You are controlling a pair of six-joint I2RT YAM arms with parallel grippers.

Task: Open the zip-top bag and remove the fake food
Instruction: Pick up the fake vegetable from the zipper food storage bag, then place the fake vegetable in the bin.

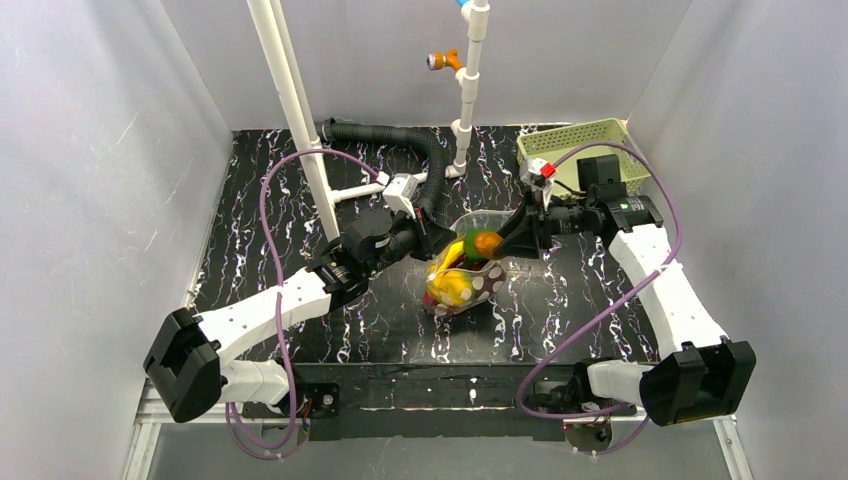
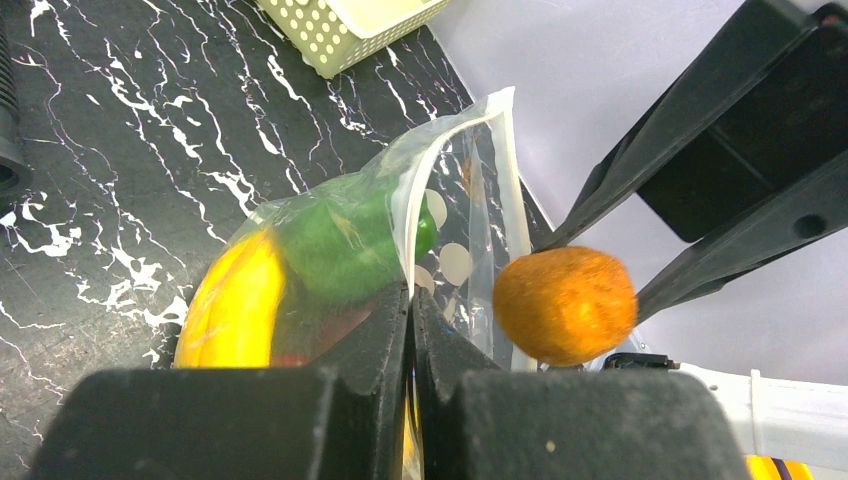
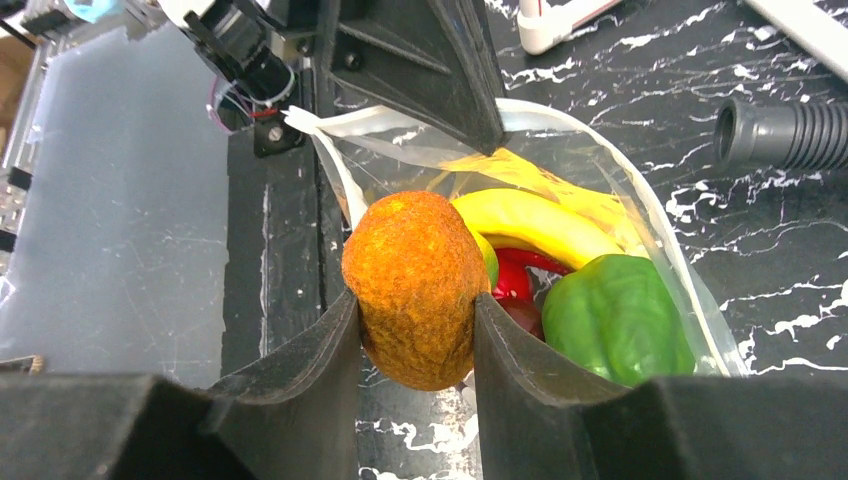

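The clear dotted zip-top bag (image 1: 470,283) lies mid-table with its mouth open toward the back. My left gripper (image 2: 412,300) is shut on the bag's rim (image 2: 405,215) and holds it up. My right gripper (image 3: 415,330) is shut on the orange-brown piece (image 3: 415,285), which is just outside the bag's mouth; it also shows in the left wrist view (image 2: 565,303) and the top view (image 1: 487,244). Inside the bag lie a yellow banana (image 3: 535,225), a green pepper (image 3: 615,315), a red chili (image 3: 512,280) and a dark red apple (image 3: 522,315).
A green basket (image 1: 580,150) stands at the back right, behind the right gripper. A black corrugated hose (image 1: 400,140) and white pipe frame (image 1: 300,110) run across the back left. The table's front edge (image 1: 440,375) is near the bag.
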